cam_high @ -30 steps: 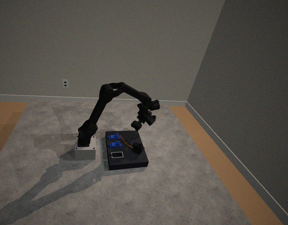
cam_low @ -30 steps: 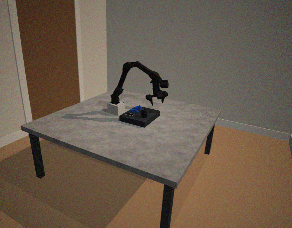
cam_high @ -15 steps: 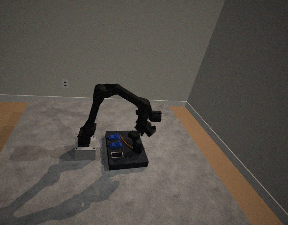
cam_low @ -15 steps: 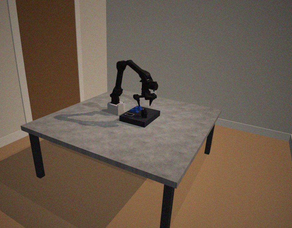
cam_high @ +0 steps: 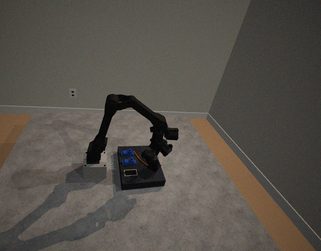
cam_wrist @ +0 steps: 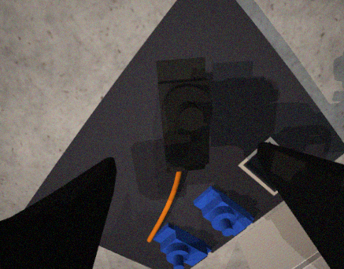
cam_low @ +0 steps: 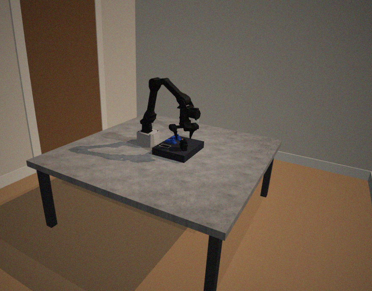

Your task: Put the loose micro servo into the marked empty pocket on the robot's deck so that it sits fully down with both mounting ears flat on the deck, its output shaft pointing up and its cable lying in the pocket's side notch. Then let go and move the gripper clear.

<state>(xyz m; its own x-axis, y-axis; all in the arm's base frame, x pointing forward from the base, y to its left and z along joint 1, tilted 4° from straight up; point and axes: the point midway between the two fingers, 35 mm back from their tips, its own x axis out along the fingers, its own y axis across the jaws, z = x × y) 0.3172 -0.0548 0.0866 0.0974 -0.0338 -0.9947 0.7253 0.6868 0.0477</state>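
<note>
The loose servo is a dark block on the black deck. A round feature on it faces the wrist camera, too dark to name surely. Its orange cable runs toward the blue servos. The white-outlined empty pocket lies to one side, partly behind a finger in the wrist view. My gripper is open and empty above the deck, its fingers on either side of the servo in the wrist view. The top view hides the fingertips.
Two blue servos sit in the deck in a row with the pocket; the wrist view shows the nearer and farther one. The cable's free end lies close to the farther one. The arm's pale base stands beside the deck.
</note>
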